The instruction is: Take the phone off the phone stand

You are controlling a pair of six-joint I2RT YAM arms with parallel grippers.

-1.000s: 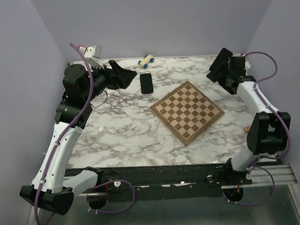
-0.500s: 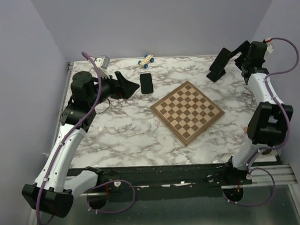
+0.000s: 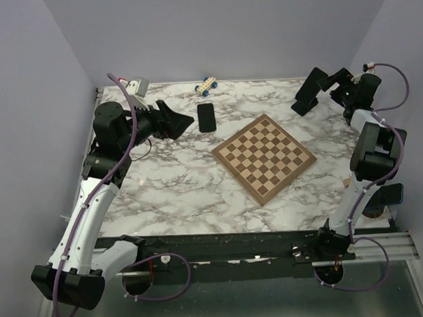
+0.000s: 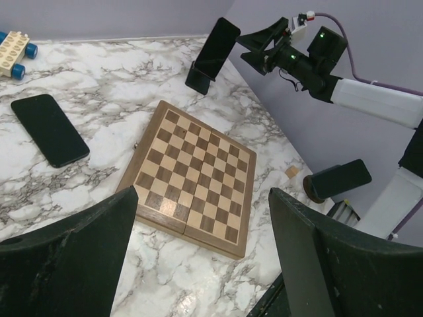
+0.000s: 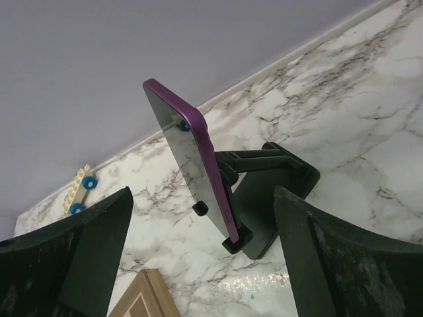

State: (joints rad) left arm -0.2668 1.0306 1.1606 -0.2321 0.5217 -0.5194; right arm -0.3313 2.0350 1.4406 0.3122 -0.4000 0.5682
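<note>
While the right pincer [image 3: 337, 85] stands wide apart and empty, the phone [image 5: 198, 175] leans on its stand [image 5: 277, 191]; probably rigid, slick, light. Grip the side edges.

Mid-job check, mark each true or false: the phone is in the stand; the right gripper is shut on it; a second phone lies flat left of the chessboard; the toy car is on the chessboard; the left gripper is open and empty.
1. The phone sits in the phone stand. True.
2. The right gripper is shut on the phone. False: its jaws are wide open, close to the phone but not gripping it.
3. A second phone lies flat on the table, left of the chessboard. True.
4. The toy car is on the chessboard. False: it stands on the marble at the far edge, by the wall.
5. The left gripper is open and empty. True.
</note>
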